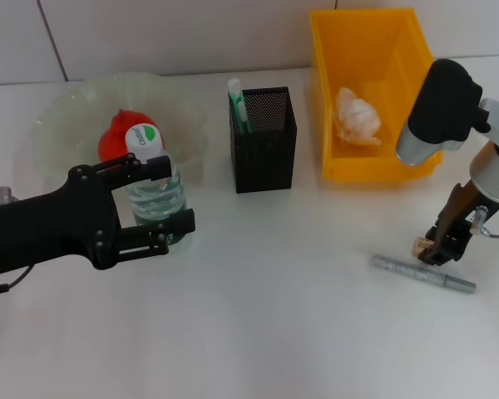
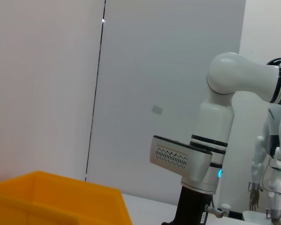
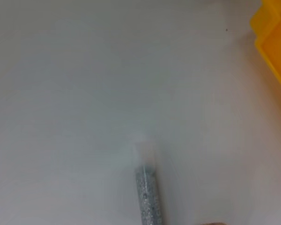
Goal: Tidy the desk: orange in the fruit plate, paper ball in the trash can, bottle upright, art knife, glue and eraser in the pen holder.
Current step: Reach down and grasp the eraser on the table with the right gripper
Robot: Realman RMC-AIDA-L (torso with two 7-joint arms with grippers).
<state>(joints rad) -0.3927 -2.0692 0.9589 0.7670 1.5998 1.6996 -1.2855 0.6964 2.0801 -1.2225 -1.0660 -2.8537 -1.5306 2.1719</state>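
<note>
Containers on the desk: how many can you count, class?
3: fruit plate far left behind the bottle, mesh pen holder in the middle, yellow trash can far right. None appears hidden.

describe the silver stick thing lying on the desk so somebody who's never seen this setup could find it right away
Start at the yellow bin at the back right of the white desk. In front of it, the right gripper hovers low. The glitter-silver stick lies flat beside it, the only long thin object on the bare desk.
</note>
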